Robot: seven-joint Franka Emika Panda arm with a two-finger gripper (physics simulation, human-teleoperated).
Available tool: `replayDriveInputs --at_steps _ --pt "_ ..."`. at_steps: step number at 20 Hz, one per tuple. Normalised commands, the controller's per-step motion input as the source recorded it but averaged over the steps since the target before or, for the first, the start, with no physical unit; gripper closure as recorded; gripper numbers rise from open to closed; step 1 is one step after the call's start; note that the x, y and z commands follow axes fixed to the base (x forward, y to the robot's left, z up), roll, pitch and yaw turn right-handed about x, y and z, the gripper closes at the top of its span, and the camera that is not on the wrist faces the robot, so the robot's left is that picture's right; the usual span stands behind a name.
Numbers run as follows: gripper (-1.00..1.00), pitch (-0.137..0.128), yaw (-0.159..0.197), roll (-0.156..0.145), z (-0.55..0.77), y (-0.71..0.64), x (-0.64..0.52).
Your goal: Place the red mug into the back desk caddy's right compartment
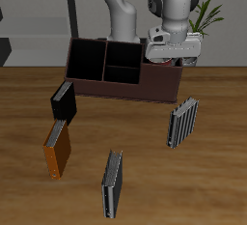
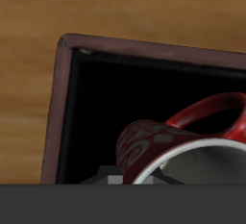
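Note:
My gripper (image 1: 172, 53) hangs over one end of the back desk caddy (image 1: 106, 74), a long dark box at the table's back. It is shut on the red mug (image 2: 159, 141), whose speckled side, white inside and red loop handle (image 2: 219, 112) fill the wrist view close up. Around the mug lies the wide right compartment (image 2: 115, 88), dark inside with brown walls (image 2: 58, 112). The mug is partly down inside this cell, in its inner area. In the exterior view the hand hides most of the mug; only a red bit (image 1: 160, 59) shows at the caddy's rim.
A black book (image 1: 61, 101) and an orange-brown book (image 1: 56, 150) lie in front of the caddy's other end. A grey book (image 1: 181, 121) stands in front of the compartment. Another grey book (image 1: 113, 182) lies near the table's front edge. A plant stands behind the robot.

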Motion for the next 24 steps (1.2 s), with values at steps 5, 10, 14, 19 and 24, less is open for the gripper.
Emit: replayDriveInputs --at_steps 5,10,14,19,24 --pt "-1.00 0.051 -0.058 0.059 0.04 0.02 -0.04" --pt "-1.00 -0.015 -0.016 0.021 0.15 -0.04 0.00" --pt "-1.00 -0.007 -0.035 0.009 0.16 -0.05 0.02" --pt "-1.00 -0.035 -0.013 -0.005 0.20 -0.09 -0.03" --pt "-1.00 -0.036 -0.009 -0.021 0.28 -0.17 -0.02"
